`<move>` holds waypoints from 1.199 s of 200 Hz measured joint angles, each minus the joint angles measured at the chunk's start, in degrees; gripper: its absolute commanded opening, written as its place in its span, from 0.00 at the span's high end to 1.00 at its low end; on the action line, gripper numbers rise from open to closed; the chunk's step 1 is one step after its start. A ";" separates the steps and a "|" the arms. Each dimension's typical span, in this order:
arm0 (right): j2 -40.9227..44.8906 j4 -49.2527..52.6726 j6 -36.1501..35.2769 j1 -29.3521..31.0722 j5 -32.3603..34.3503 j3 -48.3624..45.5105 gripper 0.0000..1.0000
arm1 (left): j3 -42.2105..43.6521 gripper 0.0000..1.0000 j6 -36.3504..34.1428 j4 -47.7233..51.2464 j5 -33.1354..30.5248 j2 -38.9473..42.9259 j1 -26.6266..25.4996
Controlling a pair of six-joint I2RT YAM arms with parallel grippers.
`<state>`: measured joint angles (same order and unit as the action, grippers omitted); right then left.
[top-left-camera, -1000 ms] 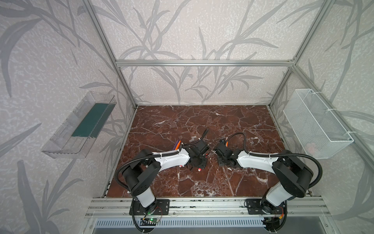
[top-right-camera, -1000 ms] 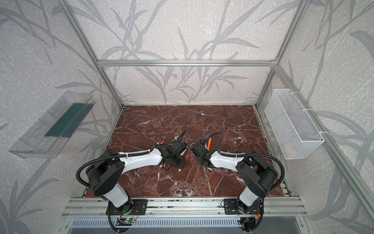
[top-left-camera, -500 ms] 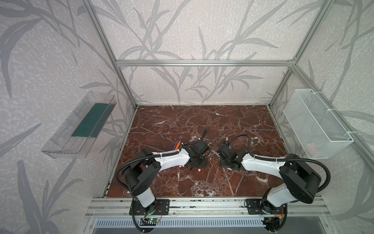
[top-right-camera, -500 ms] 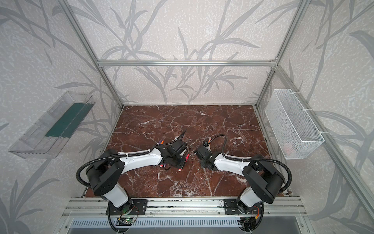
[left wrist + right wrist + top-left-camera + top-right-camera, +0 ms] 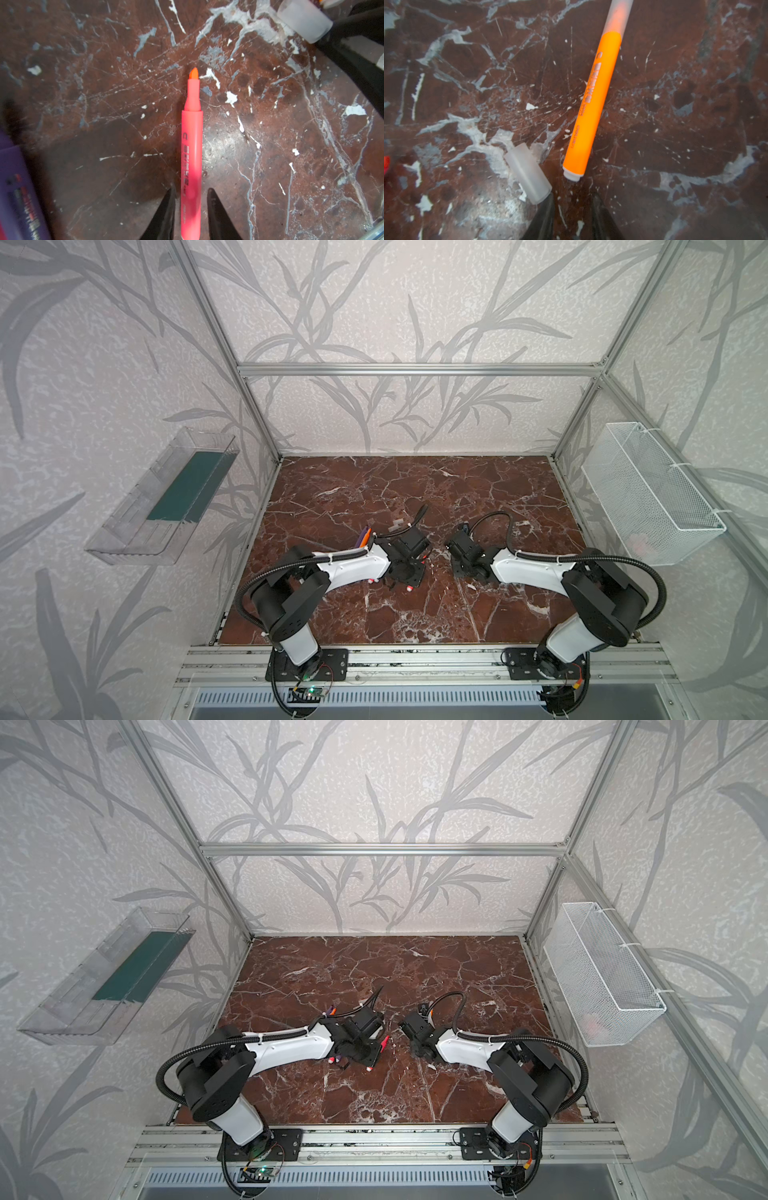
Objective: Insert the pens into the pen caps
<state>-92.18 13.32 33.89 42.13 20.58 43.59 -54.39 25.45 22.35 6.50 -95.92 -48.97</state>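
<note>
At the far left we see a clear plastic wall tray with a dark green liner (image 5: 166, 506), mounted on the wall beside the red-brown marble desk (image 5: 415, 489). Behind the white-and-black left arm (image 5: 353, 568), a pair of purple and orange marker pens (image 5: 365, 536) lies on the desk, mostly hidden by the arm. The left wrist view also shows a purple marker pen (image 5: 16, 197) at its edge; we cannot tell whether it is the same one.

The left jaws stand narrow, open astride the barrel of a slim pink-red marker pen (image 5: 191, 158) near the middle of the desk. Its uncapped tip points toward the right arm (image 5: 528, 568). In a top view its white end plug (image 5: 369, 1069) sticks out on the near side of the jaws.

Between the two arms a small translucent greyish-white pen cap (image 5: 529, 172) lies on its side on the desk, one end touching a black fingertip (image 5: 546, 207) of the right jaws. Those jaws stand narrowly apart, and between them we see only marble.

Just beyond them a bright orange marker pen (image 5: 593, 99) lies flat on the desk. Its white-plugged end is nearest the jaws, and a frosted cap (image 5: 618, 12) already covers its far end.

At the far right a white wire-mesh basket (image 5: 648, 497) hangs on the wall.
</note>
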 measured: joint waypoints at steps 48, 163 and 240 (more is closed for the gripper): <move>-4.66 0.02 -1.49 -1.46 0.39 5.53 0.69 | 0.00 0.71 0.00 -0.02 0.00 0.04 0.00; -10.71 2.99 -2.62 -2.45 3.19 16.63 0.65 | 0.00 0.72 -0.07 -0.04 0.02 0.04 0.00; 5.68 -1.60 8.68 2.14 1.38 3.65 0.58 | -0.02 0.73 -0.28 -0.09 0.02 0.04 0.00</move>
<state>-86.50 11.73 42.57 44.27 21.96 47.24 -54.41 25.17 22.26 6.52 -95.88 -48.97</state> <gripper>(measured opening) 0.419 0.271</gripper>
